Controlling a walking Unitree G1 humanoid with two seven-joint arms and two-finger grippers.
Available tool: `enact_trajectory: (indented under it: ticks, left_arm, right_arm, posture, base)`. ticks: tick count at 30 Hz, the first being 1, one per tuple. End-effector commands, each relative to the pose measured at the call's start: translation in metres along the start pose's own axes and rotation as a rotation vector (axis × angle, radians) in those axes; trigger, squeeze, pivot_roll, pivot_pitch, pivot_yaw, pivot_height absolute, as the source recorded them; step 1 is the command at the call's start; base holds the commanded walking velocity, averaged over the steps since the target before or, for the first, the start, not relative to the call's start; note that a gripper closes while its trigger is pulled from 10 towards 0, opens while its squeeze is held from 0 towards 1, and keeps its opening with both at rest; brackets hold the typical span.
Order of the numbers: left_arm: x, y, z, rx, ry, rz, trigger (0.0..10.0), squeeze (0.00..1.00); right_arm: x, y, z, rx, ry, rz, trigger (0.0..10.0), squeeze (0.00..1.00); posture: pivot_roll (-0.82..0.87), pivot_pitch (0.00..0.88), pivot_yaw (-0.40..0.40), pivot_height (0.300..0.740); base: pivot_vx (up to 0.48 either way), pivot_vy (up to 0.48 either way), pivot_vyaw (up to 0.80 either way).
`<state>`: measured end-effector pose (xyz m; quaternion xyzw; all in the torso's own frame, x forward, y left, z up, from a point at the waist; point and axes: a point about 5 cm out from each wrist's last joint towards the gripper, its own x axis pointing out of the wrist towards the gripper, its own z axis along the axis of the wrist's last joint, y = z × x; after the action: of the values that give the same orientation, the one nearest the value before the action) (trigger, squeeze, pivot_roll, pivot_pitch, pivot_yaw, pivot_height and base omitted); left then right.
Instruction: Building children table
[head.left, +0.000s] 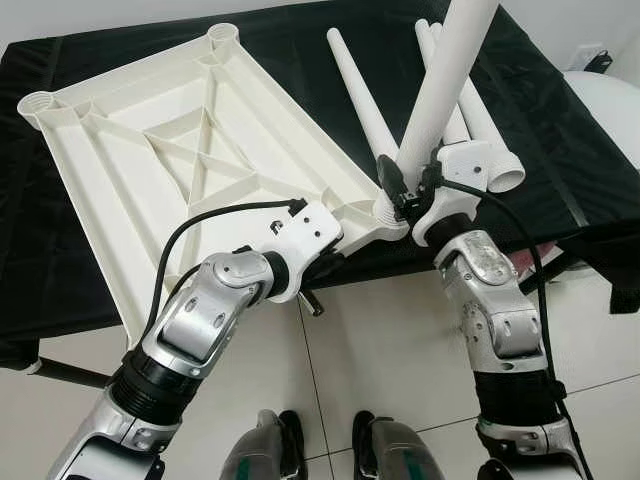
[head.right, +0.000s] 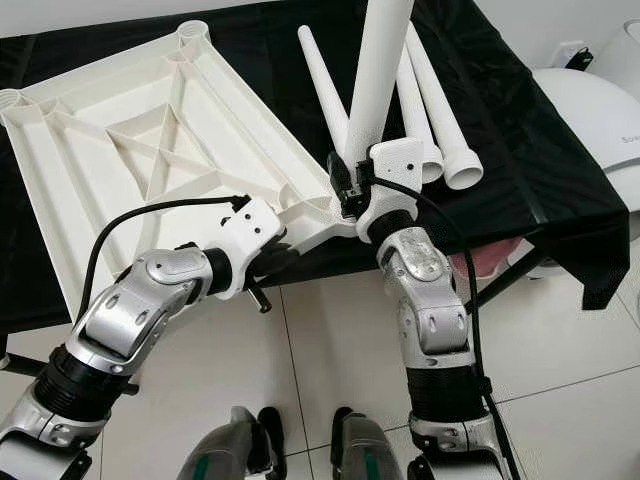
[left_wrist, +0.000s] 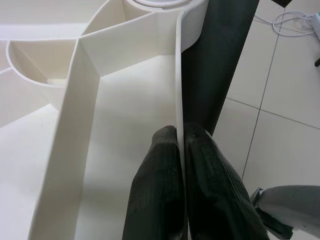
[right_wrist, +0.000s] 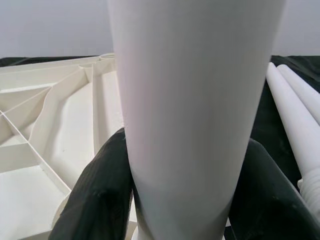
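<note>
One white plastic table leg (head.left: 440, 85), a tapered tube, stands nearly upright with its long axis rising from the near-right corner socket (head.left: 385, 208) of the table panel and leaning a little toward the robot's right; its lower end sits at that socket, seating depth not visible. Judged light, stiff and smooth-skinned, so liable to slip in a loose grip; best held low near the socket, where the right gripper (right_wrist: 175, 200) has it, jaws spread wide around the tube and pressed on both flanks.

One table panel (head.left: 180, 150), white moulded plastic, lying upside down with its ribbed underside up, set diagonally on the tabletop; round sockets at its corners, the near corner overhanging the edge. Judged rigid but light, apt to slide on cloth; thin edge wall is the natural hold. The left gripper (left_wrist: 181, 165) pinches that edge wall, jaws nearly closed with only the wall between them.

Three spare legs (head.left: 470, 120), same type, lying side by side beyond the socket, long axes running away from the robot, wider threaded ends nearer.

One black cloth (head.left: 560, 140) covering the tabletop. Tiled floor (head.left: 380, 360) below. One white rounded object (head.right: 590, 110) at right, unidentified.
</note>
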<state>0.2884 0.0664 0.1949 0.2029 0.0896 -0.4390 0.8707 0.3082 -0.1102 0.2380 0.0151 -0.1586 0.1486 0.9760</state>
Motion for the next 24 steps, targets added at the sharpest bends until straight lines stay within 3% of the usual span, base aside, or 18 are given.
enact_trajectory:
  ticks: [1,4,5,10,11,24]
  left_arm:
    - [0.000,-0.003,0.007,0.010,-0.036,0.000,10.0,0.00]
    - [0.000,-0.003,0.007,0.010,-0.036,0.000,10.0,0.00]
    - [0.000,-0.003,0.007,0.010,-0.037,0.000,10.0,0.00]
    - [0.000,-0.003,0.007,0.010,-0.037,0.000,10.0,0.00]
    - [0.000,-0.003,0.007,0.009,-0.036,0.002,10.0,0.00]
    - [-0.001,-0.002,0.007,0.007,-0.033,0.005,10.0,0.00]
  right_arm:
    - [-0.001,0.014,0.005,0.028,-0.025,0.053,10.0,0.00]
    - [-0.001,0.014,0.005,0.028,-0.024,0.050,10.0,0.00]
    - [-0.001,0.012,0.006,0.025,-0.029,0.044,10.0,1.00]
    - [-0.001,0.010,0.007,0.020,-0.037,0.034,10.0,1.00]
    - [0.000,0.009,0.008,0.015,-0.040,0.043,10.0,0.00]
    - [0.000,0.000,0.007,0.013,-0.029,0.028,10.0,0.00]
  posture:
    - [-0.08,0.210,0.023,0.740]
    - [-0.08,0.210,0.023,0.740]
    - [-0.08,0.212,0.023,0.740]
    - [-0.08,0.212,0.023,0.740]
    - [-0.08,0.215,0.024,0.740]
    - [-0.08,0.220,0.025,0.740]
  base:
    - [0.000,0.000,0.00]
    - [0.000,0.000,0.00]
    - [0.000,0.000,0.00]
    - [0.000,0.000,0.00]
    - [0.000,0.000,0.00]
    - [0.000,0.000,0.00]
